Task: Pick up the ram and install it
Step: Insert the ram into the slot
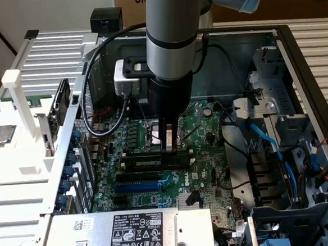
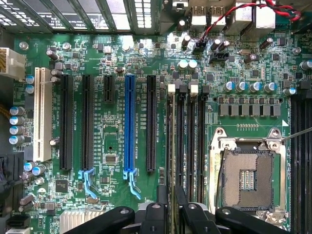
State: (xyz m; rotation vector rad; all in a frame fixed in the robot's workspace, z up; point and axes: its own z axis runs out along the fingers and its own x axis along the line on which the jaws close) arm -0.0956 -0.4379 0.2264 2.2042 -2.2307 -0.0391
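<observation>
Gripper (image 1: pixel 167 147) down over the motherboard (image 2: pixel 112 146), fingers pinching the ram (image 2: pixel 171 146) edge-on in the slot row beside the empty CPU socket (image 2: pixel 247 175).

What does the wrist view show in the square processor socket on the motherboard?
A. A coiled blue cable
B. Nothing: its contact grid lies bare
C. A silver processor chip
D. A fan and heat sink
B: the processor socket lies open with its grid of contacts bare, and no chip, fan or cable sits on it.
</observation>
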